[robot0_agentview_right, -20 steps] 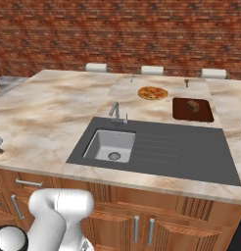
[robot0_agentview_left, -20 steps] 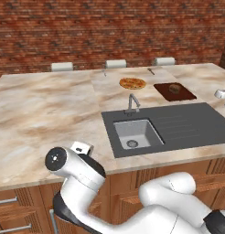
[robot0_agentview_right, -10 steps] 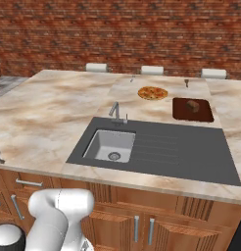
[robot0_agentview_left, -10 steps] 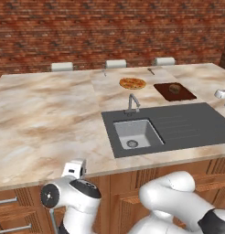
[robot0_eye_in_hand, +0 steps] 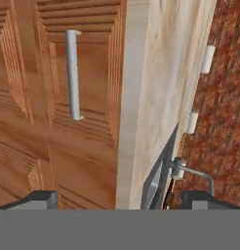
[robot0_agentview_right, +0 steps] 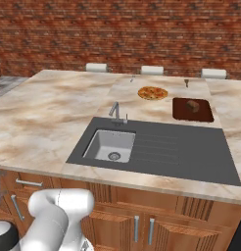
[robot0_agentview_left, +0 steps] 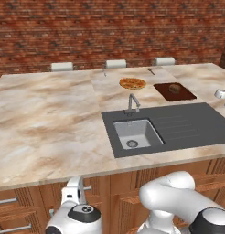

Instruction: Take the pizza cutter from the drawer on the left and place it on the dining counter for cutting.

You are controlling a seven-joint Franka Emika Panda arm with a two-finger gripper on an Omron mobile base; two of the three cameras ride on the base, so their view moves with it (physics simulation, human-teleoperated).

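We see the marbled beige stone surface (robot0_agentview_left: 45,123), a dark grey sink (robot0_agentview_left: 135,133) set near its front edge. The hand view shows ribbed brown wooden fronts and the drawer (robot0_eye_in_hand: 88,73), shut, its silver bar handle (robot0_eye_in_hand: 73,73) plain; fingers (robot0_eye_in_hand: 119,199) apart. The pizza cutter stays hidden.

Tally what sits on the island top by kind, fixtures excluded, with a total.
Pizza: 1
Cutting board, something small and brown on it: 1
Small white cup near the right edge: 1
Small dark utensils at the far edge, too small to identify: 2
Total: 5
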